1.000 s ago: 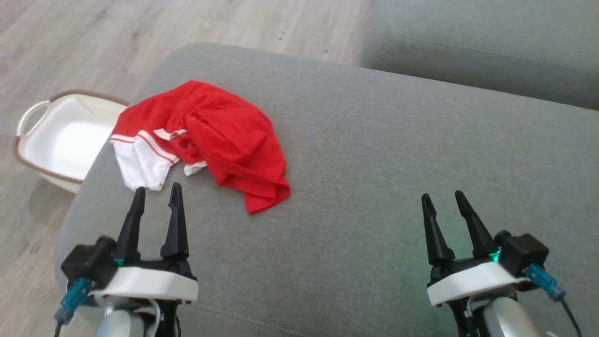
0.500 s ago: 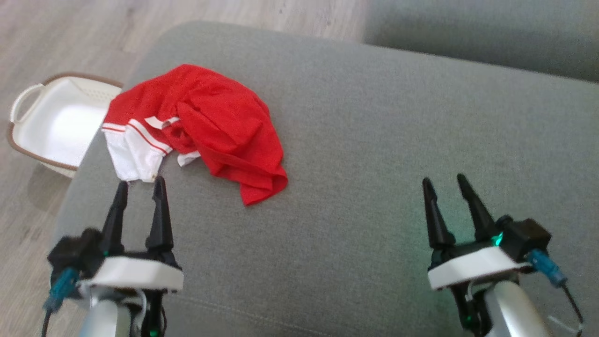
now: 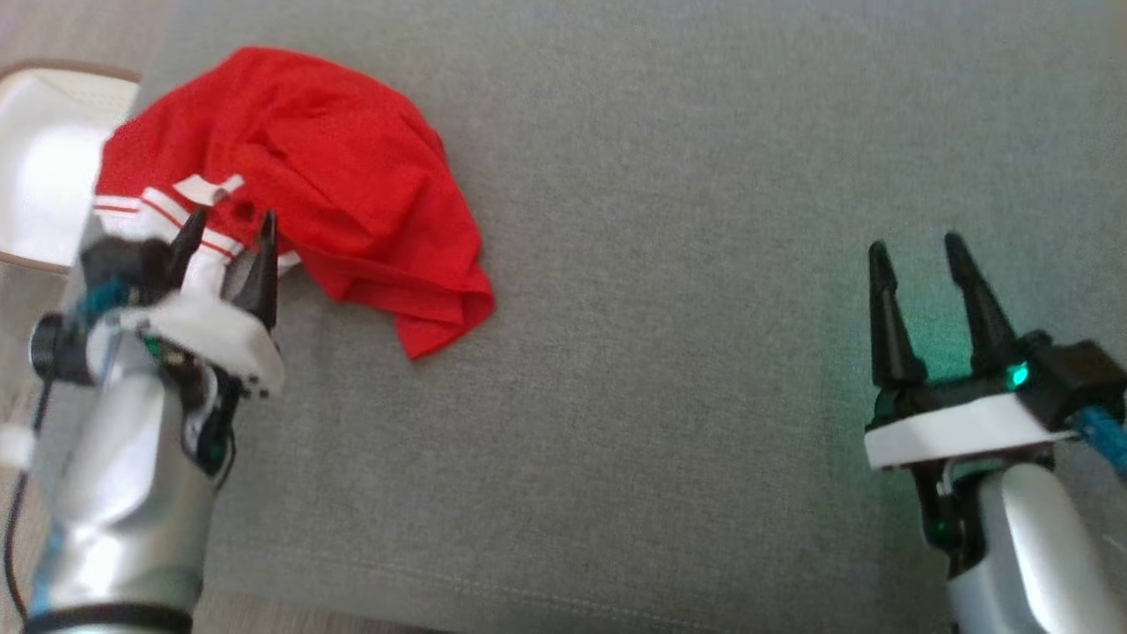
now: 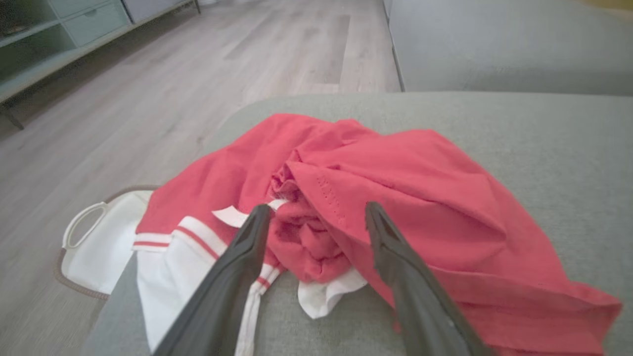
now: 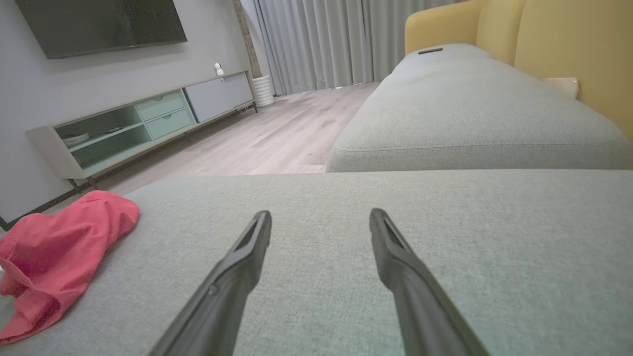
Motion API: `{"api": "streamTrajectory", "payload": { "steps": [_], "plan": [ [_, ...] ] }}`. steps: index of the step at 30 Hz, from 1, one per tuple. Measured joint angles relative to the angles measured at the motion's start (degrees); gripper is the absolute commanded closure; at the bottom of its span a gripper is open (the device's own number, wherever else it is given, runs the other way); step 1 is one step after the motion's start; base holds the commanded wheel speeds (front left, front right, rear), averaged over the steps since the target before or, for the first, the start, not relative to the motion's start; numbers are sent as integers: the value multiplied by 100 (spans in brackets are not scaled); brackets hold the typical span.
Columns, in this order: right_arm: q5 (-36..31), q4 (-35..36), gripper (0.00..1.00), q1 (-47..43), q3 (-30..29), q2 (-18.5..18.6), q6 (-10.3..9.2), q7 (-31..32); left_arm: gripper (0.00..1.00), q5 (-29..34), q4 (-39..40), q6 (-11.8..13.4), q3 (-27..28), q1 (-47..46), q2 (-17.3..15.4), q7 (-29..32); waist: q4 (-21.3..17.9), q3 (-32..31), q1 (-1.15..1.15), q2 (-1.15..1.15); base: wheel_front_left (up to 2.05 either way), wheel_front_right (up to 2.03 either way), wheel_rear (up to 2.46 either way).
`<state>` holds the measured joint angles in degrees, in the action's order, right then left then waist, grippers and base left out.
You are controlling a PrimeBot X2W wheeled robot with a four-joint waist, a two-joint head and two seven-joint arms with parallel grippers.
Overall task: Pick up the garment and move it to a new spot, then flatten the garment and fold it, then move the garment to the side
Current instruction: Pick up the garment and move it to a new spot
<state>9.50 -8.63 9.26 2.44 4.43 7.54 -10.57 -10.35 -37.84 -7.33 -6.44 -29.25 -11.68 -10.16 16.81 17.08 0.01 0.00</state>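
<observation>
Left pincer open wide, and I see its fingers over the white, red-striped trim of the red jersey. In the left wrist view the tips bracket a bunched fold, but I cannot judge contact. Right pincer is open too and empty, above bare grey sofa cushion, well apart from the jersey. The jersey lies crumpled at the cushion's left edge. Beyond that edge, a white brown-rimmed basket sits on the wood floor.
</observation>
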Motion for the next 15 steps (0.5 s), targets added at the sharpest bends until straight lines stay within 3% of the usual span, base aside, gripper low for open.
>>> {"api": "streamTrajectory", "payload": {
  "steps": [4,15],
  "plan": [
    [-1,172,0,162,-27,14,0,68,0,-350,-694,-18,-520,-611,-186,456,-119,268,0,0,0,0,0],
    [-166,361,0,287,-146,29,0,111,0,-1385,-1439,-23,-1815,-1415,-567,730,-387,764,0,0,0,0,0]
  ]
}}
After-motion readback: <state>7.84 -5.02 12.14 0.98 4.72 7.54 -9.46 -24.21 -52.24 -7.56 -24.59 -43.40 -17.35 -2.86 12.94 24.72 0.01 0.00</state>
